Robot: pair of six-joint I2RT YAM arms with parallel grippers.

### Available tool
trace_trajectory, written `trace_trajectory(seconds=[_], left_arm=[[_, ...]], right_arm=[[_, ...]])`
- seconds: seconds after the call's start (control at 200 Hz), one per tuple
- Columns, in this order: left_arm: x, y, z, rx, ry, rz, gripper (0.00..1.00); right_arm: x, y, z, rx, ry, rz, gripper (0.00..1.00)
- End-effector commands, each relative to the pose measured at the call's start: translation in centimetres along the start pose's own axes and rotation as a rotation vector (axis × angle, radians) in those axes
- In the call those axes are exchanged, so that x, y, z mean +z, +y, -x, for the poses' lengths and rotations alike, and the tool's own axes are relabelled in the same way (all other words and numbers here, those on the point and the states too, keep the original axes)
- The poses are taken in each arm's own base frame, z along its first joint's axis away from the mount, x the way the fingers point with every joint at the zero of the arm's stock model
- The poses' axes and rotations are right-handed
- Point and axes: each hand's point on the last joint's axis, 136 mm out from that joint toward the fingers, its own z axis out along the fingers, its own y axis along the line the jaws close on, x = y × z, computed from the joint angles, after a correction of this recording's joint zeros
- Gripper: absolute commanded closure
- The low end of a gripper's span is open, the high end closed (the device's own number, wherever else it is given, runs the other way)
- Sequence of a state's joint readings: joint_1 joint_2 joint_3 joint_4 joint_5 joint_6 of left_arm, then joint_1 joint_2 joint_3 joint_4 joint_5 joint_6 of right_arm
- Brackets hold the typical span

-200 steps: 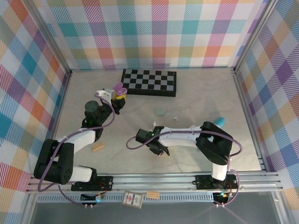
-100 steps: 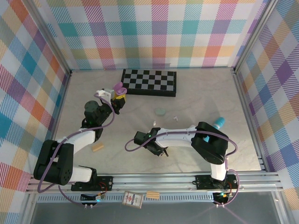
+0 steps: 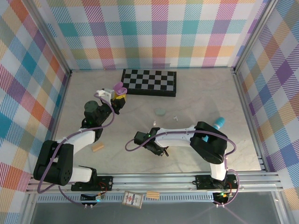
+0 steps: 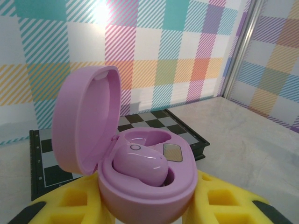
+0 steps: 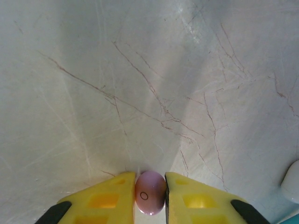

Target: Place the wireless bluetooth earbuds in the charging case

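My left gripper (image 3: pixel 117 100) (image 4: pixel 147 207) is raised near the chessboard and shut on the pink-purple charging case (image 3: pixel 119 88) (image 4: pixel 140 191). The case's lid stands open. One pink earbud (image 4: pixel 139 164) lies in a socket, and the socket behind it is empty. Down on the marble table, my right gripper (image 3: pixel 162 151) (image 5: pixel 150 195) has its yellow fingers (image 5: pixel 110 198) pressed on both sides of a second pink earbud (image 5: pixel 150 189). Two tiny whitish earbuds (image 3: pixel 174 117) (image 3: pixel 153 122) lie on the table beyond the right arm.
A chessboard (image 3: pixel 149 82) lies at the back. A pale round case (image 3: pixel 160 111) sits mid-table, and a teal object (image 3: pixel 218 122) is by the right arm's elbow. A cork block (image 3: pixel 97 148) lies front left. A whitish object (image 5: pixel 292 182) is at the right wrist view's edge.
The right gripper has shifted slightly, its fingers closing on the pink earbud. The left arm and the case have stayed still.
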State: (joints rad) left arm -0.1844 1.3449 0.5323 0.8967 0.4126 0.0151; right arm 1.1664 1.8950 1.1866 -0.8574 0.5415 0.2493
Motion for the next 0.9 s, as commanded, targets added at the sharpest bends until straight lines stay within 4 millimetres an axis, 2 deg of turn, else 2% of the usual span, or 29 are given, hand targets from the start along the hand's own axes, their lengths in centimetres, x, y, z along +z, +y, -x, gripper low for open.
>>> trace_trajectory(seconds=[0.0, 0.3, 0.38, 0.555, 0.71, 0.795, 0.895], left_arm=[[-0.5, -1.4, 2.5, 0.053, -0.085, -0.078, 0.71], [-0.5, -5.2, 2.2, 0.111, -0.086, -0.246, 0.71], [-0.3, -6.3, 1.9, 0.117, -0.073, -0.292, 0.71], [-0.2, -9.2, 0.5, 0.148, -0.009, -0.413, 0.71], [-0.3, -11.5, -0.7, 0.156, 0.051, -0.51, 0.71], [-0.5, -12.3, -1.3, 0.167, 0.073, -0.537, 0.71], [-0.3, -12.0, -1.0, 0.154, 0.066, -0.511, 0.71]], right_arm=[[-1.5, -0.8, 0.3, 0.057, -0.043, 0.02, 0.78], [-5.5, -3.3, 0.9, 0.238, -0.202, 0.21, 0.76], [-7.2, -4.2, 1.3, 0.304, -0.269, 0.299, 0.75], [-12.2, -6.6, 2.9, 0.462, -0.465, 0.55, 0.74], [-15.6, -9.2, 4.2, 0.547, -0.609, 0.673, 0.74], [-16.1, -10.1, 4.4, 0.567, -0.633, 0.691, 0.74], [-14.4, -10.2, 4.1, 0.549, -0.575, 0.628, 0.72]])
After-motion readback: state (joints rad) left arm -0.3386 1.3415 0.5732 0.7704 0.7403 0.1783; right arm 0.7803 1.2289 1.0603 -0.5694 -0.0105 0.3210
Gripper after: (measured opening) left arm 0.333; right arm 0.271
